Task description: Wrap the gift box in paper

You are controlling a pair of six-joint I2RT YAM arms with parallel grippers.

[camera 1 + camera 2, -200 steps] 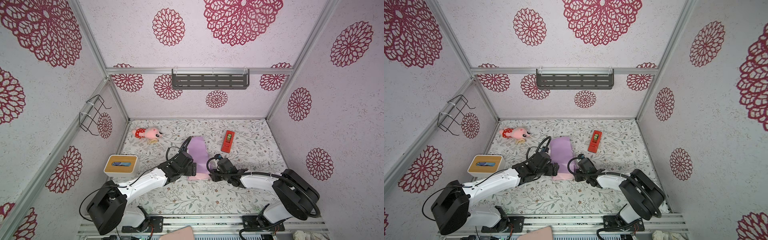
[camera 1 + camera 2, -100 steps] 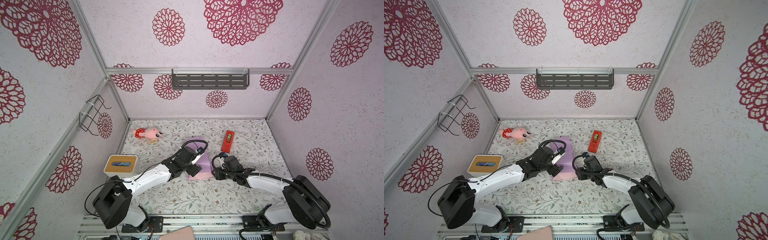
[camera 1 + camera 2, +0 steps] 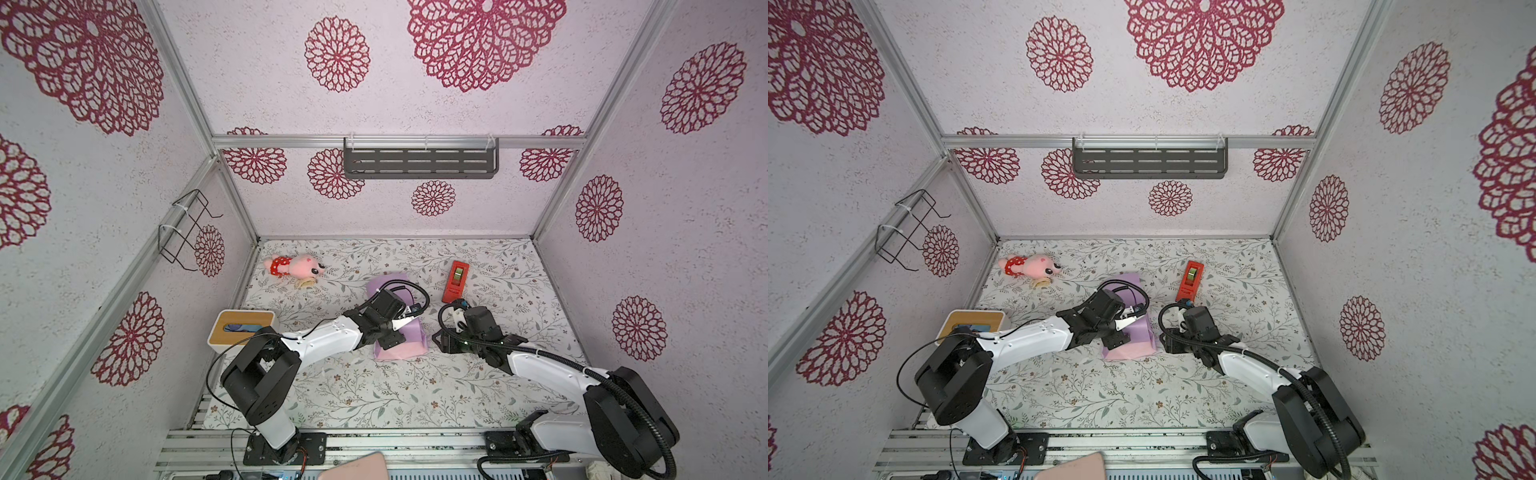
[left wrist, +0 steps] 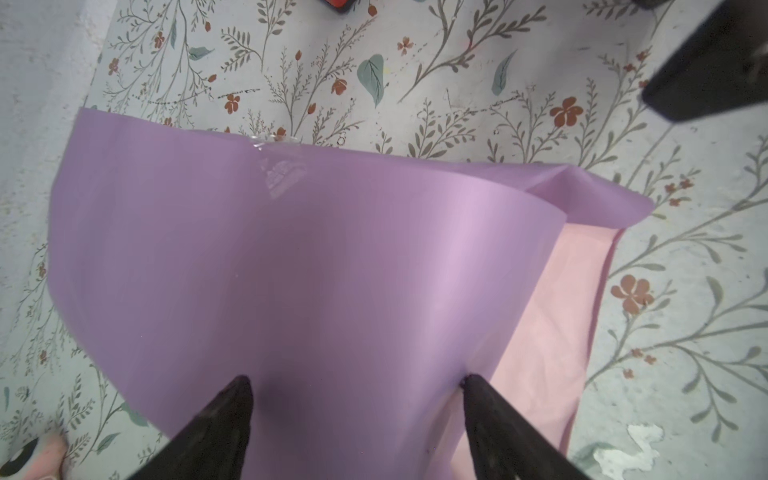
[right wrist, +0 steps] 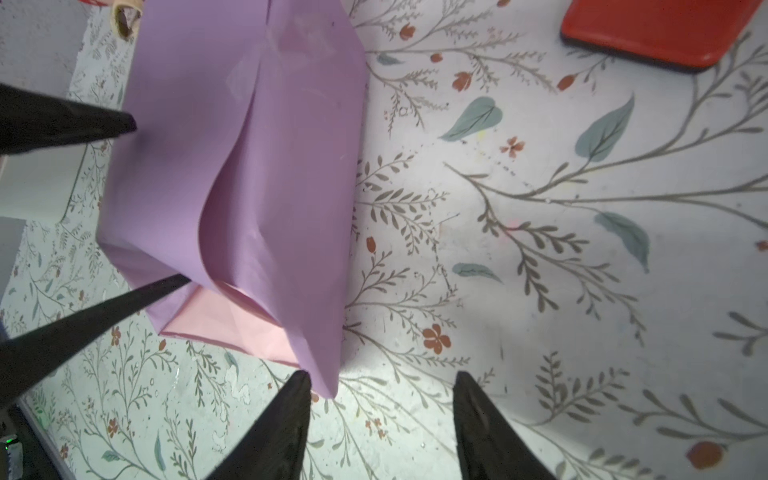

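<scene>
The paper [image 3: 411, 338] [image 4: 332, 249] is folded into a lilac bundle in the middle of the table, with its pink face showing at the near open end [image 5: 232, 324]. The gift box is hidden inside it. My left gripper [image 4: 357, 380] [image 3: 404, 332] is open, and one of its fingertips [image 5: 124, 122] is over the bundle's top flap, the other at the flap's near edge. My right gripper [image 5: 382, 376] [image 3: 436, 338] is open just to the right of the bundle, above the bare table. One of its fingertips is next to the paper's near corner. Nothing is between its fingers.
A red tape dispenser [image 3: 455, 280] [image 5: 656, 29] lies behind my right gripper. A pink plush toy [image 3: 295, 266] and a small tape roll [image 3: 307, 283] are at the back left. A white tissue box with a wooden top [image 3: 241, 328] stands by the left wall.
My left gripper has swung from the bundle's left side over its top. The paper that stood up there now lies lower. My right gripper has drawn back slightly to the right.
</scene>
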